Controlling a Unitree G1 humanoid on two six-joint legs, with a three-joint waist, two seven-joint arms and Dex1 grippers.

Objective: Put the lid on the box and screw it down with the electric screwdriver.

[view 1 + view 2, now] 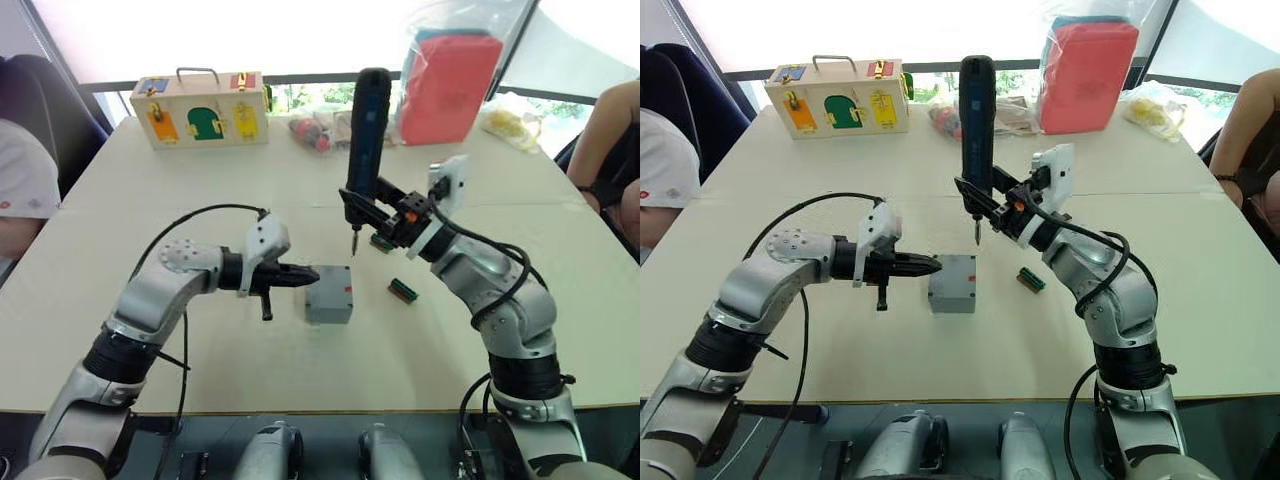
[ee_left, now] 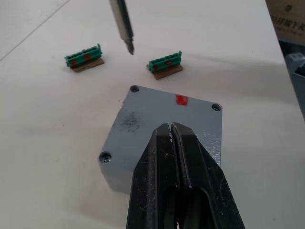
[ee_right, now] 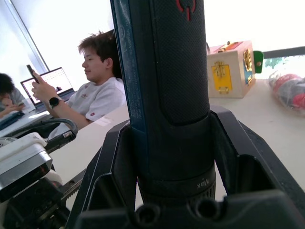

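Closest to the lens, the left gripper [image 2: 174, 138] has its two black fingers pinched together with nothing between them, tips resting on or just above the small flat grey plastic lid [image 2: 162, 121], which already sits on the square grey plastic box [image 1: 329, 295] in the middle of the pale table [image 1: 150, 180]. Screws show in three corner holes; the fourth corner is hidden under the fingers. The right gripper [image 1: 385, 218] is clamped around the black cylindrical electric screwdriver [image 1: 364, 135], held nearly upright with its thin bit hanging just beyond the box's far edge, not yet over a screw. To do this well, I would judge the bit must come straight down into a far-corner screw head while the left fingers steady the lid so it does not twist. Two small green terminal-block connectors [image 2: 84, 57] lie near the far side, close enough to be nudged. A wooden latch box with coloured doors [image 1: 200, 110], a red foam block in a clear bag [image 1: 450, 85] and seated people stand well apart.
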